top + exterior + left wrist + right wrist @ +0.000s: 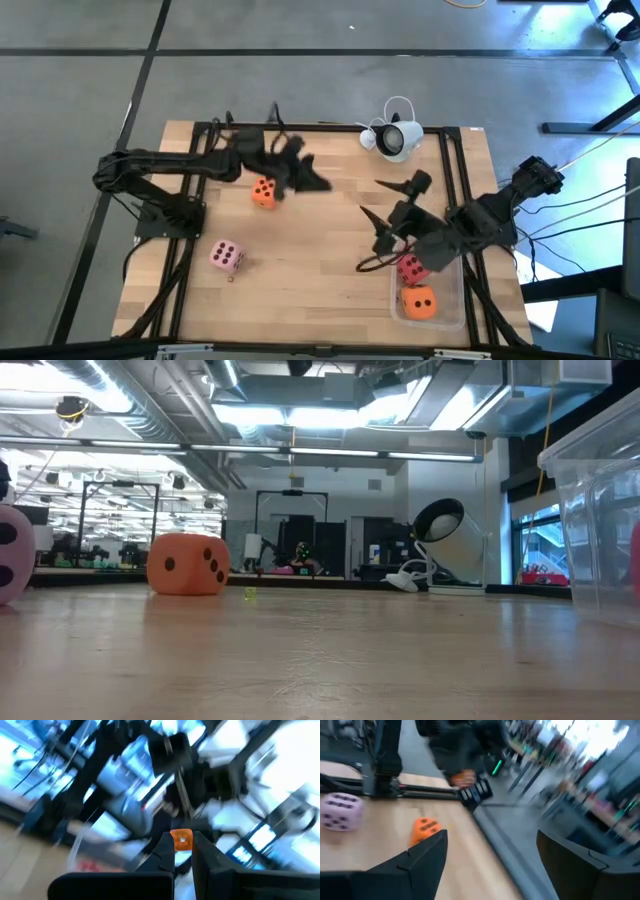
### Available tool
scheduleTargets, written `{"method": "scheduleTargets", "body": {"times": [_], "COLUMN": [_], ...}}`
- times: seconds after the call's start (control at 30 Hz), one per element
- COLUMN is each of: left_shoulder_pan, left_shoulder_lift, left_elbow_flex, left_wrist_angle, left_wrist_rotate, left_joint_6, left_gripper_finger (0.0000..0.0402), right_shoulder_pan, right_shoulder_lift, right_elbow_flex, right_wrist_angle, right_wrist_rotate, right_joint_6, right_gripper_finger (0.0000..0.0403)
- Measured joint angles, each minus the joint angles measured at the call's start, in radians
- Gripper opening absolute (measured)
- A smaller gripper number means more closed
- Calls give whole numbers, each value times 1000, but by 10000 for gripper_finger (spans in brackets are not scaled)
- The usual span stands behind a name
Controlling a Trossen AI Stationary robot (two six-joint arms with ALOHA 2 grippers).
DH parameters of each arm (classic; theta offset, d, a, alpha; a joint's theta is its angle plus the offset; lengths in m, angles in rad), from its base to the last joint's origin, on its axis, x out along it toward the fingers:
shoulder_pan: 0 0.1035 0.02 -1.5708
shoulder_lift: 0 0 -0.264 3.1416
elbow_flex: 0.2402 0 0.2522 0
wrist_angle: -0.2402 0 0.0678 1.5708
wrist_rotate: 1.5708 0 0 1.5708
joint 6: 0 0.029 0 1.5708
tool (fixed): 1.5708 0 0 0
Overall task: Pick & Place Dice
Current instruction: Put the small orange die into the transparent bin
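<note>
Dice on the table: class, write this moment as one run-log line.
bin: red die, orange die | table: orange die, pink die | right gripper open

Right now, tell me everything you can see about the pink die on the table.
The pink die is a pale pink, soft-looking cube with rounded corners and dark pips. It sits flat on the bare wooden table, towards the left arm's side, apart from the orange die farther back. Nothing touches it but the tabletop, and neither hand is near it.

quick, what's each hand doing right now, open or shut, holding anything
Left hand: shut, holding nothing, raised just beside the orange die on the table.
Right hand: open, empty, near the clear bin.
</note>
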Motion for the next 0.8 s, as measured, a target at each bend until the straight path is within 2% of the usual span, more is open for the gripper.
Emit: {"method": "scheduleTargets", "body": {"times": [0.13,0.27,0.43,0.67,0.8], "left_shoulder_pan": [58,66,65,65,64], "left_shoulder_lift": [22,28,44,53,54], "left_elbow_flex": [0,0,0,0,0], "left_wrist_angle": [127,142,142,144,145], "left_wrist_rotate": [62,96,93,81,78], "left_joint_6": [-133,-159,-151,-150,-151], "left_gripper_finger": [8,8,8,8,8], "right_shoulder_pan": [-39,-84,-149,-182,-193], "right_shoulder_lift": [0,0,6,11,11], "right_elbow_flex": [0,0,0,0,0], "right_wrist_angle": [206,332,364,400,395], "right_wrist_rotate": [0,-18,-220,-296,-302], "right_joint_6": [-322,-457,-442,-389,-340], "right_gripper_finger": [289,279,264,243,234]}}
